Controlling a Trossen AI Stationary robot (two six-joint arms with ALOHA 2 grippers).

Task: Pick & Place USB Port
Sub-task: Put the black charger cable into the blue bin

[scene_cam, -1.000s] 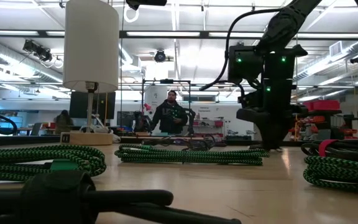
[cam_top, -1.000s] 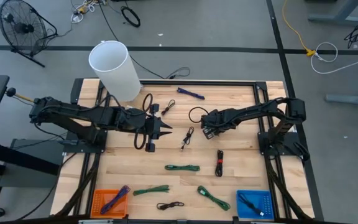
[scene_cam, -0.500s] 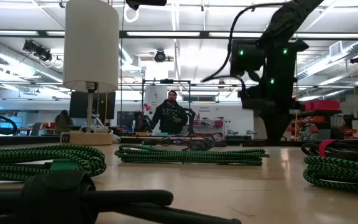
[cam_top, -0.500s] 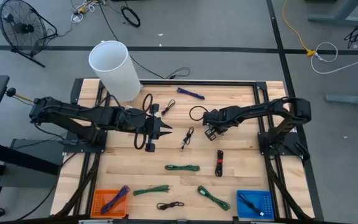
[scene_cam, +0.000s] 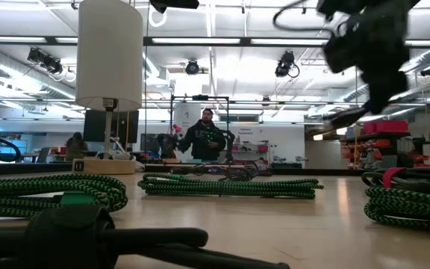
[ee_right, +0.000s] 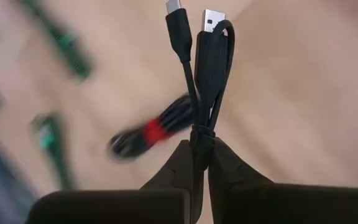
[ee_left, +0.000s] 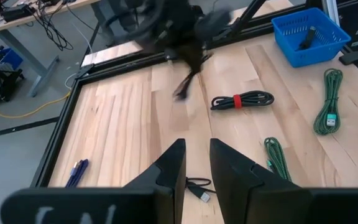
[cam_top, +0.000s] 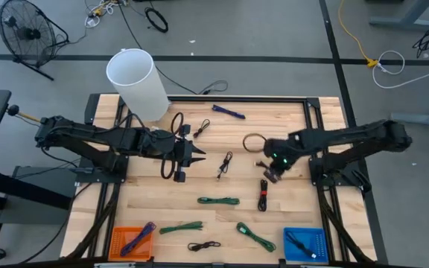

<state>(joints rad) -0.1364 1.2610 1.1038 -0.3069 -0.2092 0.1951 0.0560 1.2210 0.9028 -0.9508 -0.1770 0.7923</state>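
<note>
The right gripper [ee_right: 199, 163], clamped on a thin black USB cable [ee_right: 205, 56], has swung from upper centre toward the frame's lower right, lifting the cable off the wooden table [cam_top: 289, 216]. This suggests transport toward the blue plastic bin [cam_top: 304, 243]. The left gripper [cam_top: 196, 155] waits centre-left, fingers slightly parted.

Black USB cable [ee_right: 202, 56], apparently looped, pinched upright, both plugs pointing away.

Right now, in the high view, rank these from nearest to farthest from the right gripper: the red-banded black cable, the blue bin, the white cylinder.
1. Red-banded black cable, just below the right gripper.
2. Blue bin, at the table's bottom edge.
3. White cylinder, at the far top-left corner.
</note>
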